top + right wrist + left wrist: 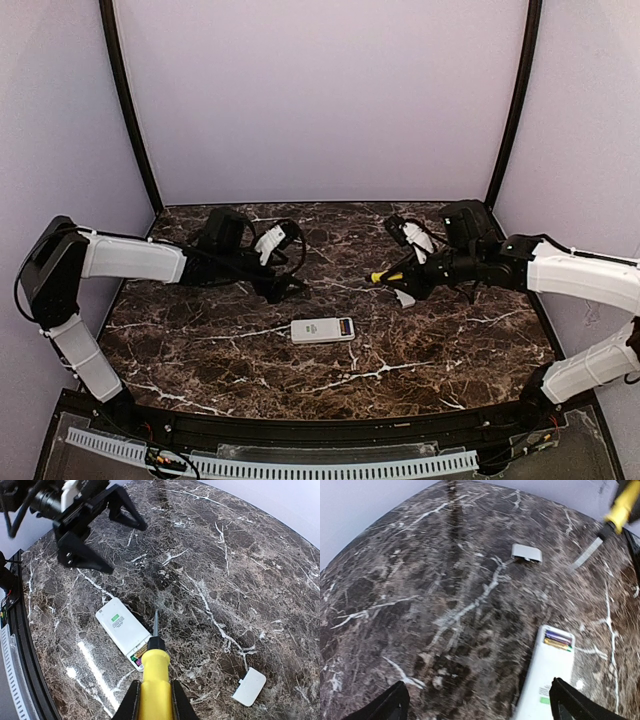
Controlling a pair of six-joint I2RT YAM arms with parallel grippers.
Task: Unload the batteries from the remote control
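Remote control (322, 330): lies face down on the table (190, 350), near the middle and between the two arms, with its battery bay uncovered.
Left end effector (280, 288): jaws wide, holding nothing. It hovers just behind and to the left of the remote control, which shows at the lower right of the left wrist view.
Long axis: runs left to right across the table, closed end toward the left arm and open bay toward the right arm.
Batteries (557, 640): both sit side by side in the bay at the right-hand end of the remote control, not yet out.
Screwdriver (155, 677): yellow handle and thin blade. The blade points left and downward, and its tip seems to be off the table, just behind the bay end and apart from the batteries.
Cover (249, 686): small white lid lying flat on the table, behind and to the right of the remote control, not touching it.
Right end effector (155, 705): clamped narrow on the screwdriver handle.
Nearer arm: the left end effector looks closer to the remote's body, while the right arm's blade tip looks closer to the bay.
Coming move: probably the blade must come forward and down into the bay to lever a cell up.
In the way: nothing lies between blade and bay. The cover sits off that line.
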